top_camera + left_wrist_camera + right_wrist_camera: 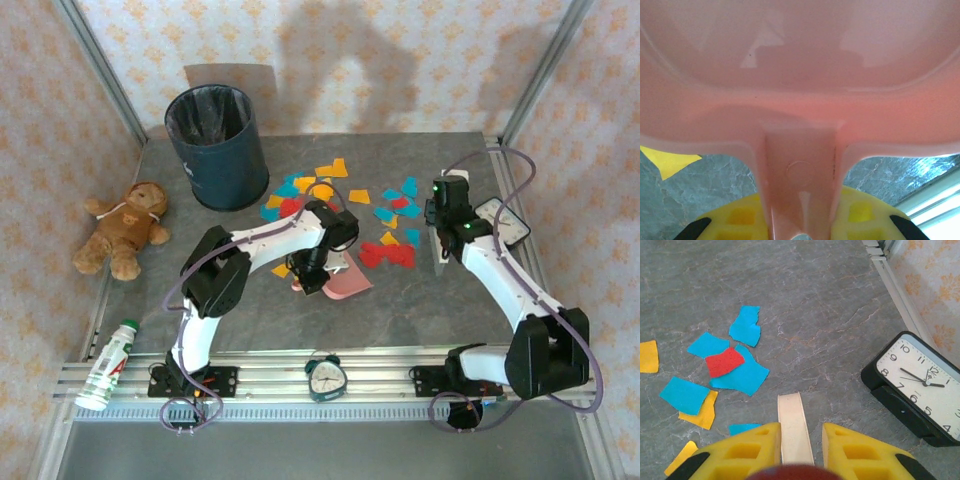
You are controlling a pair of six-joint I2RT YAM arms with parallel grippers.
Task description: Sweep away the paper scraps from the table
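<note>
Evidently early: red, yellow, teal paper scraps (740, 377) litter the grey stone worktop (400, 320); left hand (800, 222) grips pink plastic dustpan (800, 75), right hand (800, 440) a cream handle (792, 415).

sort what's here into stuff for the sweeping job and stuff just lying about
For the job: paper scraps, pink dustpan, cream handle, table, probably the bin.
Lying about: teddy bear, bottle, black clock, small alarm clock.
</note>
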